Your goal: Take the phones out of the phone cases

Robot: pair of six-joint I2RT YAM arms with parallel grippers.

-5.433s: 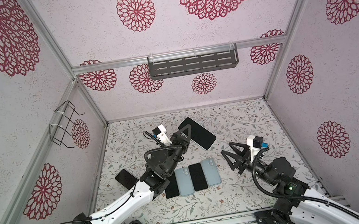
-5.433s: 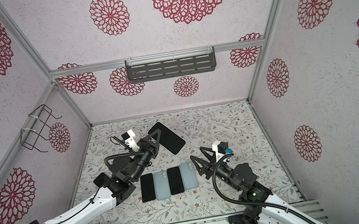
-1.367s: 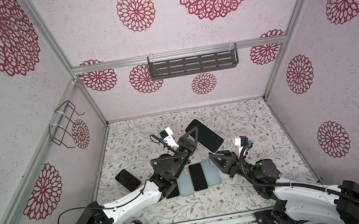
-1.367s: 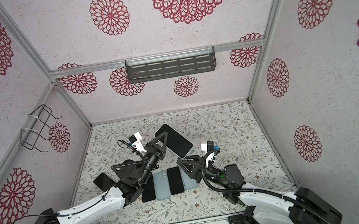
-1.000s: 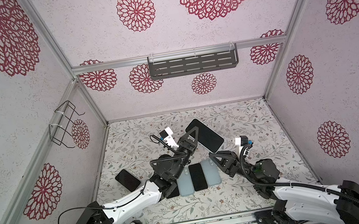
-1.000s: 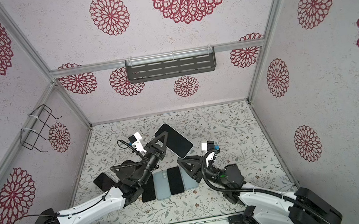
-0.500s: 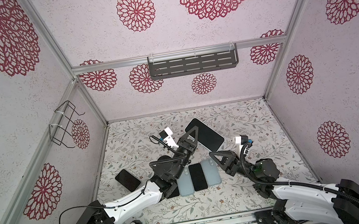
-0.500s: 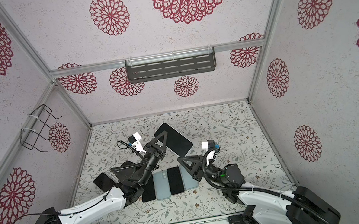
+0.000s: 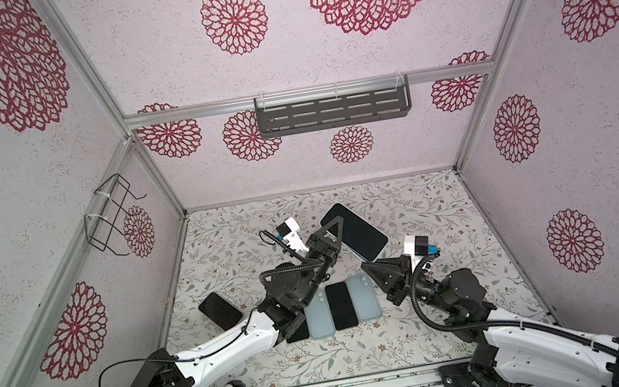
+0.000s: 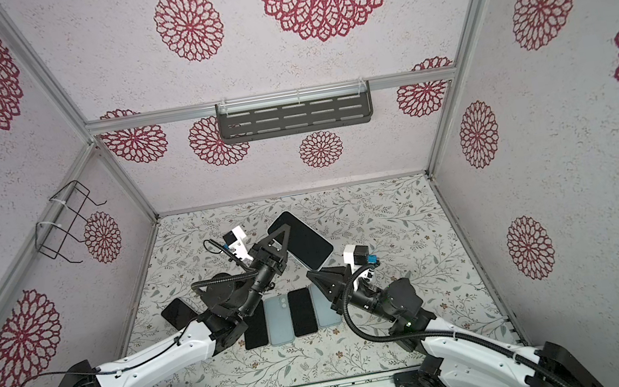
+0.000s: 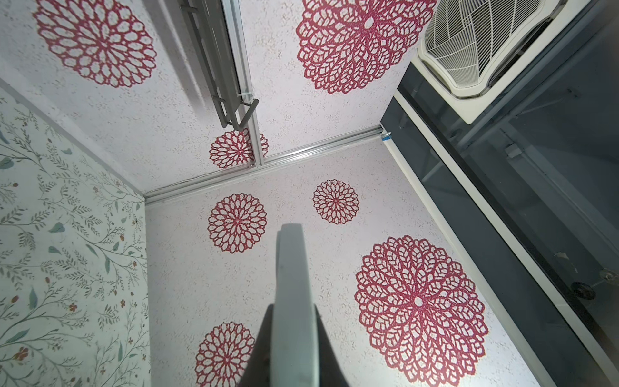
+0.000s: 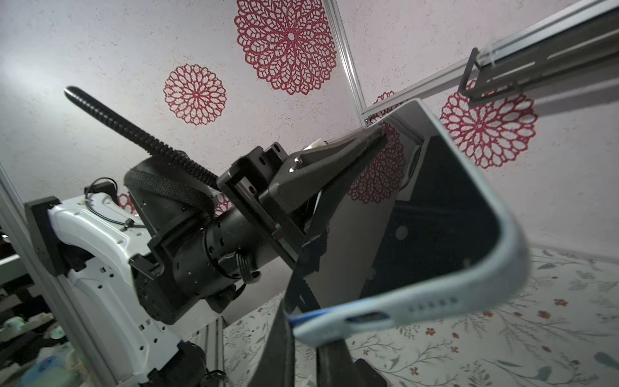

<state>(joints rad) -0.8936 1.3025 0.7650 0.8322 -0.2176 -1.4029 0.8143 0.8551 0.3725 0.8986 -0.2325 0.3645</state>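
Observation:
The phone point(image 9: 355, 229) point(image 10: 303, 242) is held up above the table, dark screen showing, inside a light blue phone case point(image 12: 495, 301). My left gripper point(image 9: 336, 225) point(image 11: 292, 321) is shut on its long side, and the case's edge point(image 11: 290, 284) runs between the dark fingers. My right gripper point(image 9: 366, 266) point(image 12: 306, 348) is shut on the case's lower corner point(image 12: 303, 330). There a darker blue strip shows along the case's rim. In both top views the right fingertips meet the phone's near corner.
On the floral table point(image 9: 443, 308) lies a row of two black phones point(image 9: 341, 305) and two light blue cases point(image 9: 363, 297). Another black phone point(image 9: 220, 311) lies at the left. A grey shelf point(image 9: 332, 106) hangs on the back wall, a wire basket point(image 9: 109, 217) on the left wall.
My right gripper, open and off to the right at first, has come in and closed on the case's lower corner. The left gripper keeps holding the phone, moved a little to the right.

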